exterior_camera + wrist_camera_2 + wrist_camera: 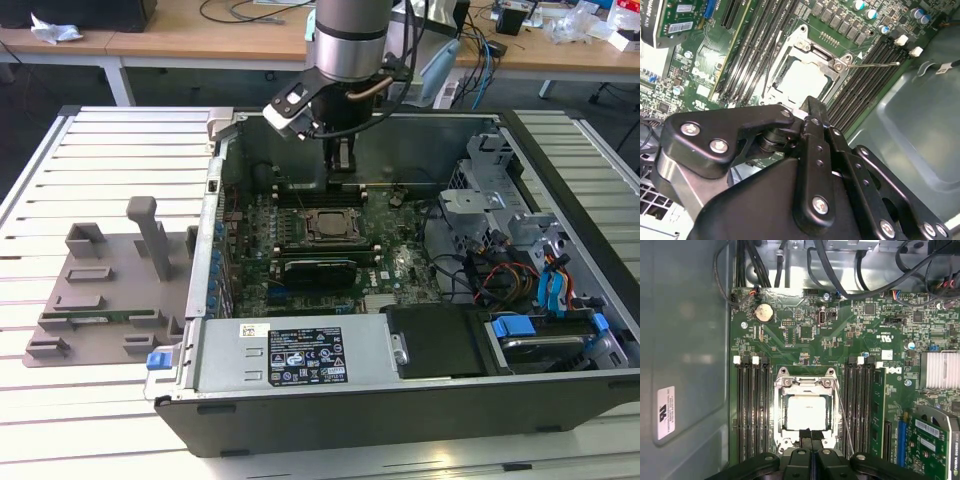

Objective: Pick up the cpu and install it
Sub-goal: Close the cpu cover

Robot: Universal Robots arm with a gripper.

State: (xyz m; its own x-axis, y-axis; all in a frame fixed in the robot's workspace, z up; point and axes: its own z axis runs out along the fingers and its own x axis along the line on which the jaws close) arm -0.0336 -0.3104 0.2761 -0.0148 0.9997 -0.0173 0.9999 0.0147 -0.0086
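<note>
Silver-grey and square, the flat metal cpu (pixel 804 412) sits inside the silver socket frame (pixel 805 381) on the green motherboard (pixel 850 335) in the first wrist view, so you can judge it as already set in place. Your black gripper (pixel 811 436) hangs just above the socket's near edge, jaws pressed together and holding nothing. In the second wrist view, the cpu (pixel 802 77) shows bright in the frame, and the gripper's body hides the socket's near edge. A thin wire lever (pixel 872 64) sticks out sideways. In the exterior view, the gripper (pixel 341 170) reaches down into the open grey computer case (pixel 420 420), just above the socket (pixel 327 226); you can make out the chip's top there.
</note>
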